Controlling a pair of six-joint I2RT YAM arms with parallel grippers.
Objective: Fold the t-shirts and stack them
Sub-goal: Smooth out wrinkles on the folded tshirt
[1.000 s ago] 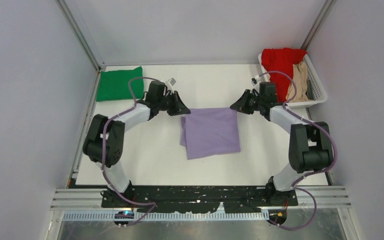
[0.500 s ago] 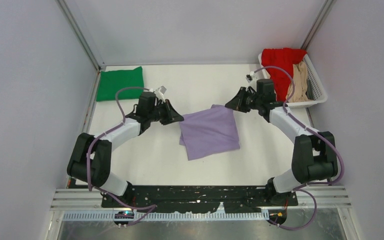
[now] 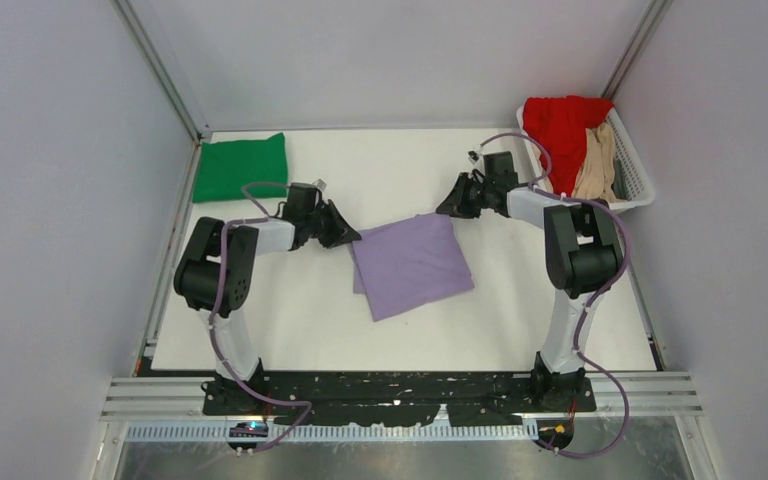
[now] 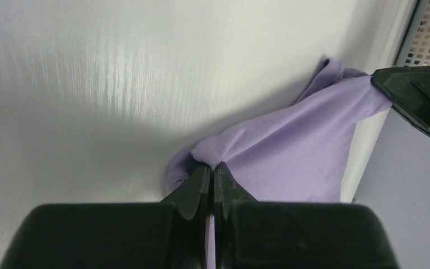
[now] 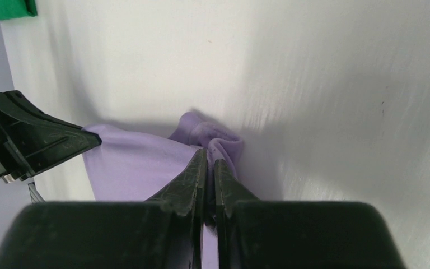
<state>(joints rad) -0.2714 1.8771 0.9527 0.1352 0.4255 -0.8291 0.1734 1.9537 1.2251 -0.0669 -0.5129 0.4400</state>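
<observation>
Lavender t-shirt (image 3: 410, 265), folded, centre frame: judged soft, light, limp cloth, best taken at corners. Left gripper (image 3: 353, 237) and right gripper (image 3: 445, 210) each clamp one upper corner, jaws closed on cloth. Smooth white table (image 3: 290, 320), walls (image 3: 380, 60) on three sides; green t-shirt (image 3: 240, 168) folded upper left, basket (image 3: 642, 190) upper right.

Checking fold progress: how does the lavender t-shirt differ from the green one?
The lavender t-shirt lies in the middle of the table; the green t-shirt sits at the far left corner. The left gripper and right gripper pinch the lavender one's far corners; nothing touches the green one. The lavender one lies skewed, the green one nearly square. Both are folded, plain cloth.
</observation>
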